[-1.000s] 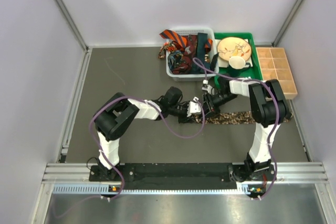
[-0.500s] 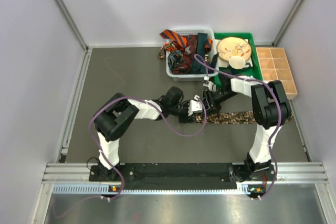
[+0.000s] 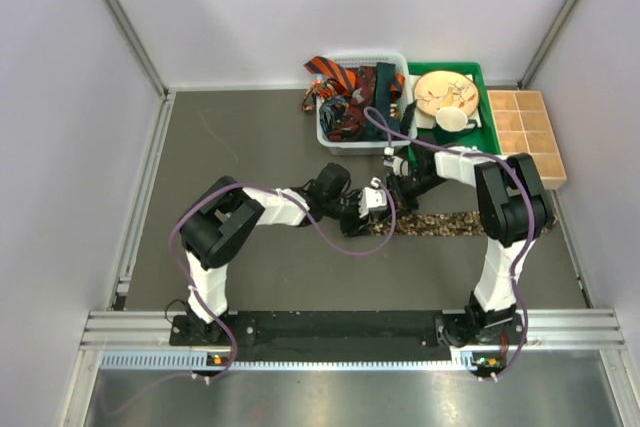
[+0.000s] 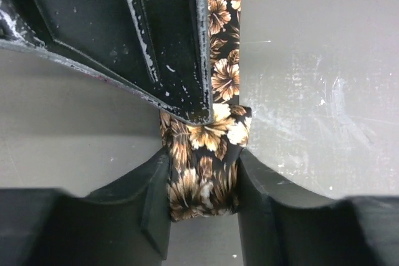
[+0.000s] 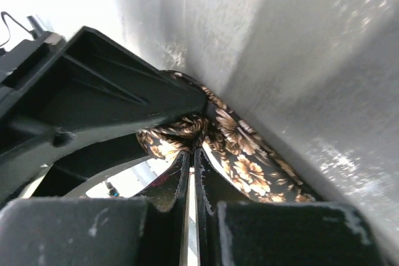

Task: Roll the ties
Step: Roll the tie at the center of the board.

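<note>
Though mostly black, tan-flowered tie [image 4: 202, 172].

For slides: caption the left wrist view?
Left gripper grips rolled end of brown floral tie on grey table.

We call this a robot lab test cell, not a home. White panel walls [image 3: 300, 17] box in the upper frame. An aluminium rail [image 3: 120, 325] runs along the bottom edge, where the left arm [image 3: 215, 237] and right arm [image 3: 505, 217] are mounted. The grey tabletop [image 3: 250, 137] is scuffed. Staged props sit upper right: a white basket [image 3: 335, 144], a green tray [image 3: 492, 132] and a wooden divider box [image 3: 528, 137].
</note>
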Action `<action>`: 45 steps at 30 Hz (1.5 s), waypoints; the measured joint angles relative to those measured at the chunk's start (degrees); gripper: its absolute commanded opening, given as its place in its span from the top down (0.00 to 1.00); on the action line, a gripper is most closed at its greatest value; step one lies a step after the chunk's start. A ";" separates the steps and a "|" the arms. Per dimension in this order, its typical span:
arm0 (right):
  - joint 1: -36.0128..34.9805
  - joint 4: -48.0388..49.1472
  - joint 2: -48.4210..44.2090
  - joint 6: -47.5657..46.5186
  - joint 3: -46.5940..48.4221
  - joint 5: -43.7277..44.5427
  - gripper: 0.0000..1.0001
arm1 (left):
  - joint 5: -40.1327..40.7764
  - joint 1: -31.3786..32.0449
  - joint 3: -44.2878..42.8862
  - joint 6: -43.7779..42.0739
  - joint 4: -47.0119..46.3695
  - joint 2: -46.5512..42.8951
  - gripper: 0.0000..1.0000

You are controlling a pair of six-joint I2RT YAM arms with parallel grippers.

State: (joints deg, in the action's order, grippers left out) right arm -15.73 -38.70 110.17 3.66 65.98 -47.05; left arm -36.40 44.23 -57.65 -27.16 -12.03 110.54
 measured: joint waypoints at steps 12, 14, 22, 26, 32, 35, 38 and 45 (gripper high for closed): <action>0.13 3.48 0.04 0.04 -2.23 4.79 1.00 | -9.14 -6.80 7.91 6.80 -13.46 -0.68 0.24; 0.15 3.54 0.04 0.28 -2.25 4.81 1.00 | -10.58 -6.75 9.29 8.98 -16.65 -0.48 0.24; 0.37 4.61 0.04 1.09 -2.99 4.15 1.00 | -12.24 -4.74 9.29 16.48 -29.27 4.44 0.30; 0.52 5.07 0.04 1.33 -3.32 3.61 1.00 | -10.99 -3.69 8.50 18.53 -32.48 6.16 0.44; 0.55 5.20 0.04 1.29 -3.34 3.06 1.00 | -7.23 -2.58 6.25 14.75 -28.55 6.36 0.76; 0.76 4.81 0.02 0.85 -3.30 2.78 0.85 | -5.40 -1.68 3.98 10.29 -20.90 4.94 0.83; 1.77 3.52 -0.35 -0.17 -3.19 2.19 0.73 | -2.43 -0.76 1.55 5.40 -12.68 3.43 0.86; 6.73 -3.26 -2.99 -4.04 -2.82 -1.68 0.56 | 4.39 1.55 -2.43 -2.27 0.07 1.22 0.83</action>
State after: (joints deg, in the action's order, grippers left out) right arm -8.99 -41.95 107.18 -0.38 63.16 -48.73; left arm -32.01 45.78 -60.07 -29.43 -11.97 111.77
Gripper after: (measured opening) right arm 0.384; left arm 0.318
